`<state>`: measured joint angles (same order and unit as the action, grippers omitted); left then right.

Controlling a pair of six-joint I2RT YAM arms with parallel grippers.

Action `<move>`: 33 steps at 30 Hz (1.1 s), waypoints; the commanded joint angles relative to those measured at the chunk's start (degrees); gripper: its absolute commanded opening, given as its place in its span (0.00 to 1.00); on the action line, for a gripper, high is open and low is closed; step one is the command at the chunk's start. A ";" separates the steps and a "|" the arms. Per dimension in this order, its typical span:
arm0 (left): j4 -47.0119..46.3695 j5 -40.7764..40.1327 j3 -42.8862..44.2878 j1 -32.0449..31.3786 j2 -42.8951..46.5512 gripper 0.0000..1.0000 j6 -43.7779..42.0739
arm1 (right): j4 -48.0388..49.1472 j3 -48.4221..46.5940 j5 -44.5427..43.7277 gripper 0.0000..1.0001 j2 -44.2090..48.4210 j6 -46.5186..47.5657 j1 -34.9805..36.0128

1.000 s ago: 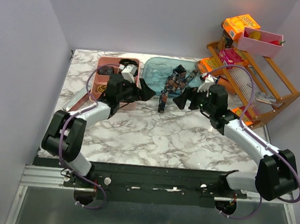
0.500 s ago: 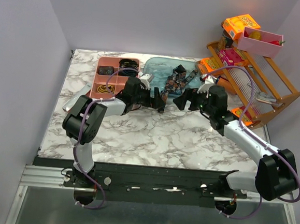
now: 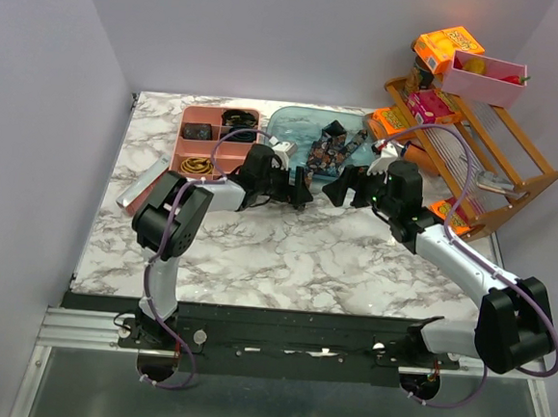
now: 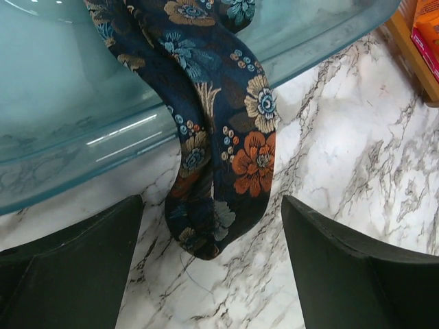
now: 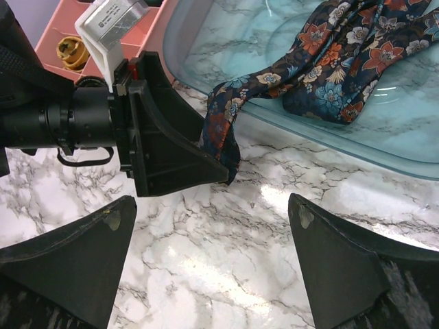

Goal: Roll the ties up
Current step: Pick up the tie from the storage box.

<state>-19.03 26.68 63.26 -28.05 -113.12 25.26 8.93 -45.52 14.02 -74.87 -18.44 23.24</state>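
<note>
From above, the left gripper (image 3: 296, 187) has swung across from the pink organiser (image 3: 190, 132) and now sits at the near rim of the blue glass dish (image 3: 287, 130). There, one end of the ties (image 3: 324, 152) spills over the rim onto the counter (image 3: 256, 255). The right gripper (image 3: 337, 188) has not shifted; it hovers just beside the same spot, jaws spread, holding nothing. The rest of the ties lie bunched in the dish, toward the counter's far edge.

The left wrist camera shows the hanging tail between that gripper's two fingers (image 4: 75, 267). The tail drapes down the dish wall and its tip rests on the marble. The jaws stand wide, clear of the cloth on both sides, so nothing is grasped yet.

The right wrist camera looks down on bare marble between its own wide-spread fingers (image 5: 350, 274). The left gripper's black jaw sits just beside the tail further off.

By the look of it, the reach is done and a pinch on the tail comes next. No rolling has begun, and the tie probably has to come out flat onto the counter first.
</note>
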 commanded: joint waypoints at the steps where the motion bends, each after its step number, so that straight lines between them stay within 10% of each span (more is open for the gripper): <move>1: -1.19 -1.80 1.77 -0.69 -1.84 0.89 -0.91 | 0.21 0.69 -0.66 1.00 -0.27 0.33 -0.04; 14: -3.03 0.65 0.63 -0.69 -1.66 0.48 -1.44 | 0.21 0.25 1.62 1.00 -1.59 0.07 -0.04; 33: 8.82 -6.02 -9.38 -5.61 14.32 0.48 -5.39 | 4.52 -2.82 9.62 1.00 -10.90 -8.98 -0.04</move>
<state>-15.97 24.40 55.59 -31.86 -104.14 22.81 11.27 -45.65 20.71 -82.67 -23.42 23.24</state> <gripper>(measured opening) 0.483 0.998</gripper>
